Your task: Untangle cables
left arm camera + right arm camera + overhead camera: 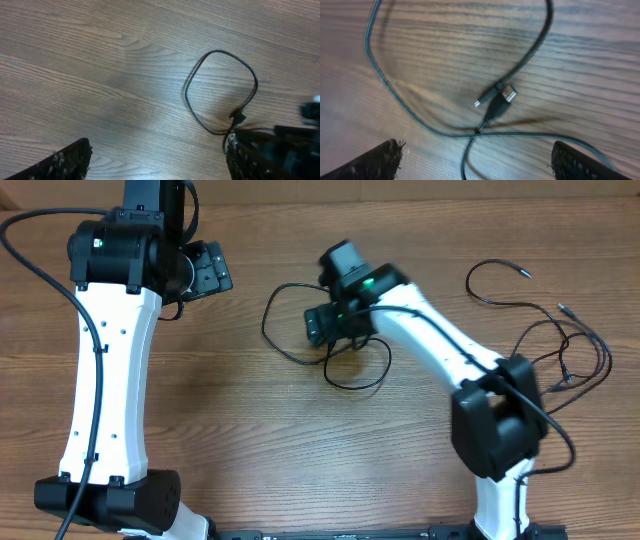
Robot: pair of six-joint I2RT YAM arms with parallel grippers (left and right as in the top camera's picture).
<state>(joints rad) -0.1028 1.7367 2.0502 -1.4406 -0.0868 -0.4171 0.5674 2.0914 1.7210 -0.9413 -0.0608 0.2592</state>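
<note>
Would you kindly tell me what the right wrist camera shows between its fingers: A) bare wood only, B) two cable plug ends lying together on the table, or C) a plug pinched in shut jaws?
B: two plug ends of the cables lie loose on the table, under the open right gripper, touched by neither finger.

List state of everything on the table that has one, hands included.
Left hand: open, empty.
Right hand: open, over centre cable, not gripping.
Centre cable: loose loop crossing itself, lying flat.
Plugs: both free, side by side.
Right cables: loose loops crossing each other, no hand on them.
</note>
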